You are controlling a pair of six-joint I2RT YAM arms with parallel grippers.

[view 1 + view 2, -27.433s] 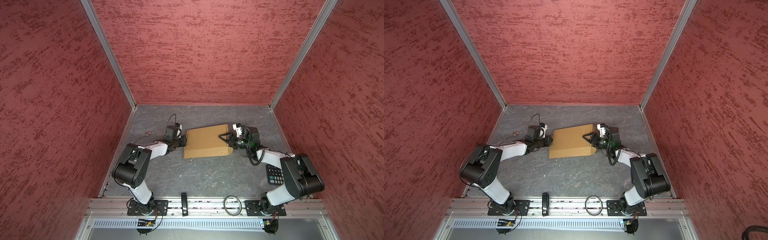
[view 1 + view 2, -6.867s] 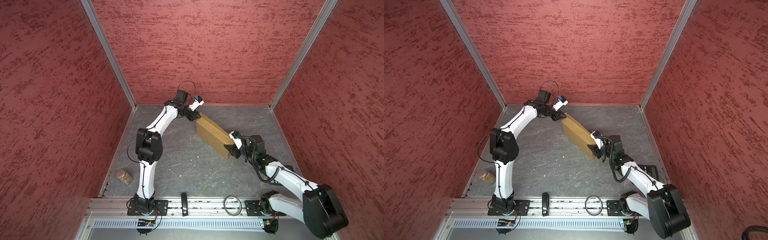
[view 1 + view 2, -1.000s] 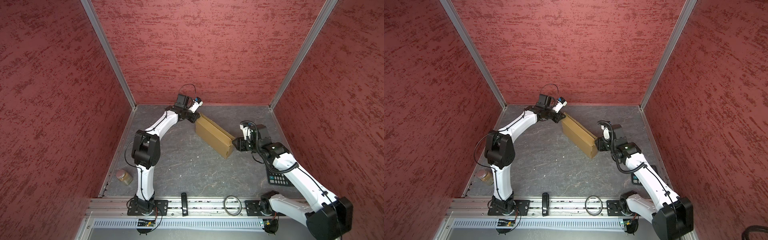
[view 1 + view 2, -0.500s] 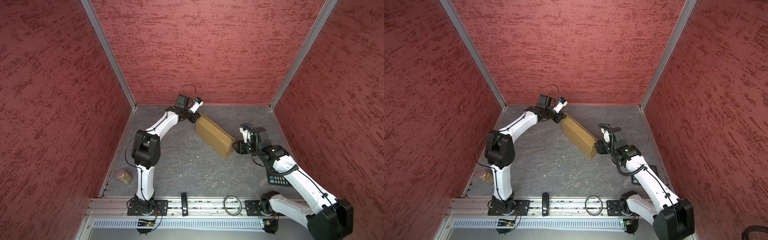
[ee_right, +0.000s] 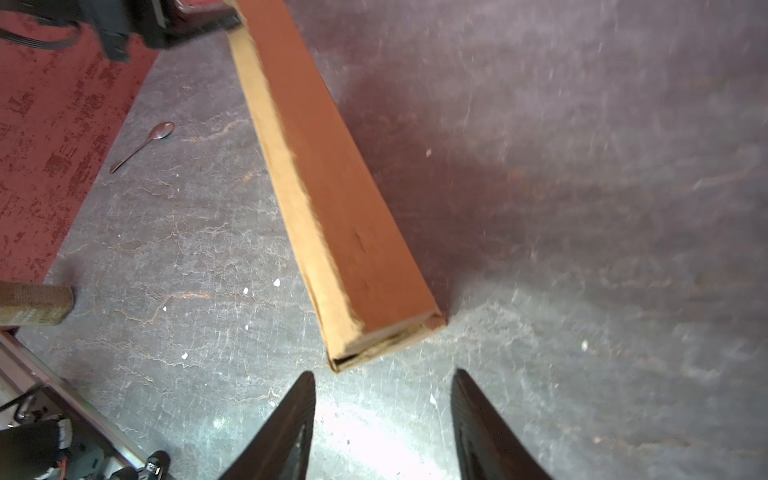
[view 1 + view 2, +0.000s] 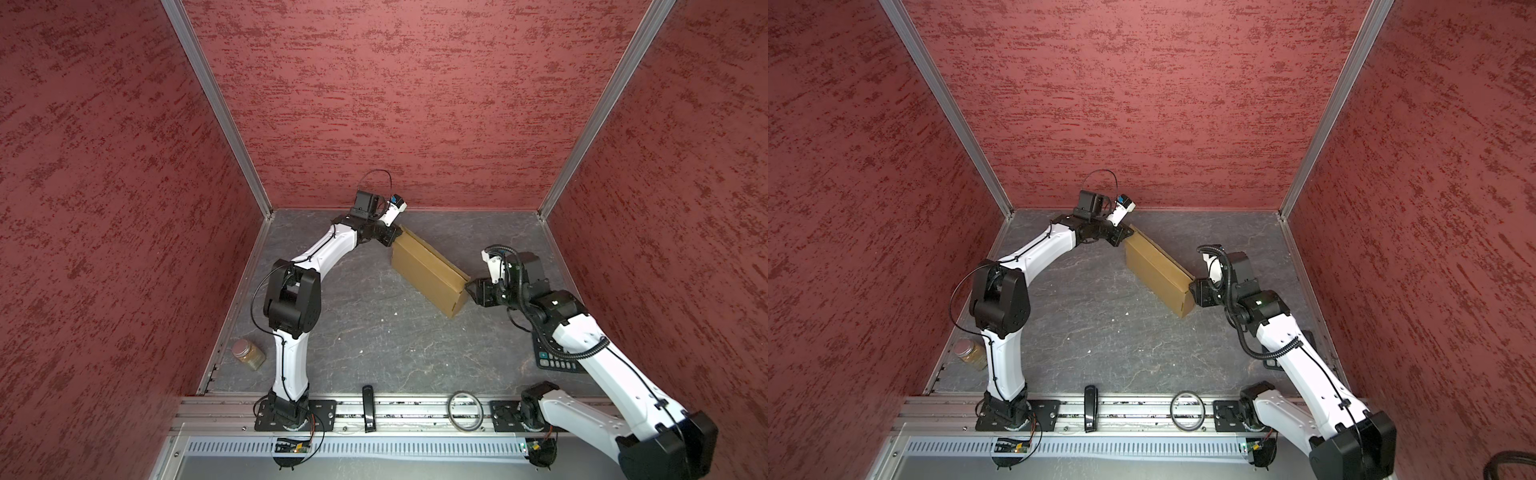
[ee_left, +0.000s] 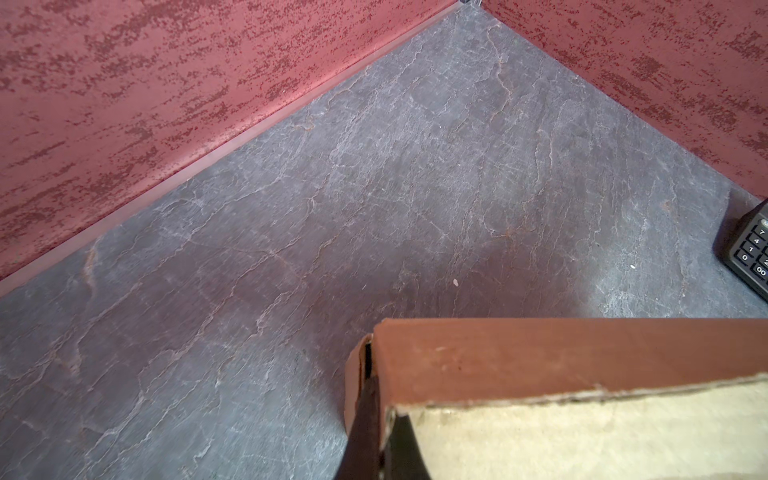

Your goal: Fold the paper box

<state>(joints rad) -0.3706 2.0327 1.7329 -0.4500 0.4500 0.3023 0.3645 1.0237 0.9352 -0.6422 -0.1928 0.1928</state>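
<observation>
The paper box [image 6: 428, 270] [image 6: 1158, 270] is a closed, flat brown cardboard mailer standing on a long edge, running diagonally from the back middle toward the right. My left gripper [image 6: 395, 239] [image 6: 1124, 237] [image 7: 380, 399] is shut on the box's far end wall, with one finger [image 7: 361, 415] inside the slit beside a flap. My right gripper [image 6: 471, 289] [image 6: 1192, 289] [image 5: 382, 374] is open at the box's near end [image 5: 374, 340], a small gap away, with nothing between its fingers.
A glass jar [image 6: 248, 353] [image 5: 35, 305] stands by the left wall. A black calculator [image 6: 555, 357] [image 7: 752, 253] lies under my right forearm. A spoon [image 5: 143, 145] lies near the left wall. A black bar [image 6: 368, 403] and a ring [image 6: 465, 409] rest on the front rail.
My right gripper's jaws have narrowed and the arm has shifted slightly toward the front. The box and my left arm have risen and turned.
</observation>
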